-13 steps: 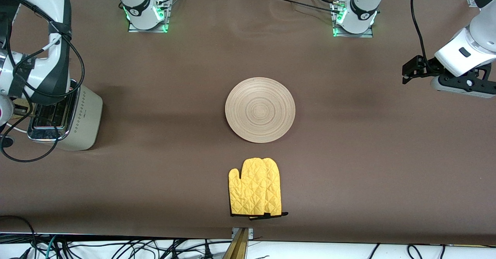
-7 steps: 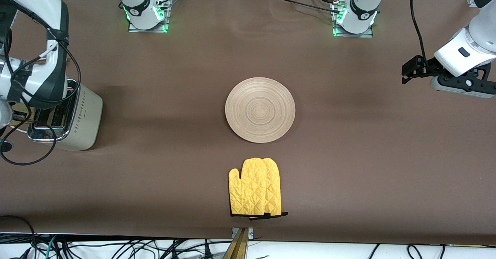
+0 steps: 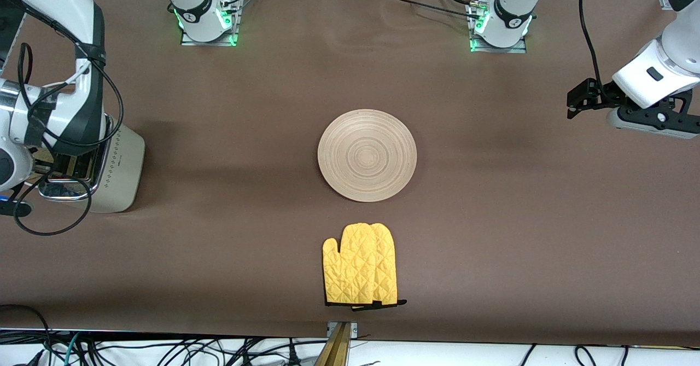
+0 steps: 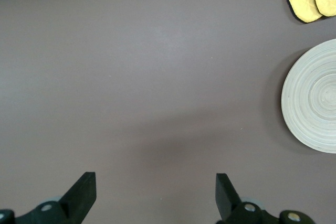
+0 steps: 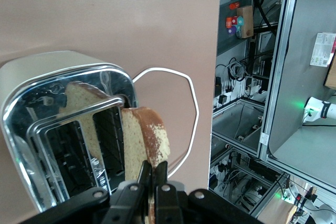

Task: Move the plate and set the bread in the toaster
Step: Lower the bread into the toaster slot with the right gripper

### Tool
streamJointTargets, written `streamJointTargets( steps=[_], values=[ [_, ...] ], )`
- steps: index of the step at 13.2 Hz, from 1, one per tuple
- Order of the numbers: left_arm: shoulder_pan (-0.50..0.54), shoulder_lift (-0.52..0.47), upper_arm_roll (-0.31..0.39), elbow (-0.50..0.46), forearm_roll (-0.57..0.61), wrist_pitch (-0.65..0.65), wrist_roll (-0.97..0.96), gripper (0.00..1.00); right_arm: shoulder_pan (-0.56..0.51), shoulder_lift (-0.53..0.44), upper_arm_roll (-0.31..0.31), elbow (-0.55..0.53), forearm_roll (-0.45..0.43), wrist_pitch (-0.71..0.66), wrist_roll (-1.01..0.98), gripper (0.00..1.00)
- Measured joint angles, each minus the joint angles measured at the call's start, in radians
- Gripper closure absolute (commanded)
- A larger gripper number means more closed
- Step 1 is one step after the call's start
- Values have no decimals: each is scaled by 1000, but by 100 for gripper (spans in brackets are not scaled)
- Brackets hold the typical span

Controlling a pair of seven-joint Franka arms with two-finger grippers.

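The cream toaster [image 3: 117,169] stands at the right arm's end of the table, and its chrome top with two slots shows at the lower left of the right wrist view [image 5: 52,93]. My right gripper [image 5: 153,174] is shut on the bread [image 5: 144,140], a brown-crusted slice held edge-on over the toaster's top by its slots. In the front view the right arm's wrist hides the bread. The wooden plate [image 3: 367,155] lies bare at the table's middle and also shows in the left wrist view [image 4: 312,103]. My left gripper [image 3: 574,100] waits open and empty over the left arm's end of the table [image 4: 155,187].
A yellow oven mitt [image 3: 360,265] lies nearer the front camera than the plate. The toaster's white cord [image 5: 184,108] loops on the table beside it. A black cable [image 3: 49,213] hangs from the right arm by the toaster.
The right arm's wrist has shifted slightly over the toaster. The left arm, plate and mitt have not moved.
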Motion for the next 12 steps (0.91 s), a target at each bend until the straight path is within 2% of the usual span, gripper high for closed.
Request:
streamJointTargets(
  steps=[7,12],
  values=[
    [0,0,0,0,0,0,0,0,29,-26,-3,-5,8,-71,8,100],
    [0,0,0,0,0,0,0,0,13,-39,-4,-22,8,-36,8,100]
  ],
)
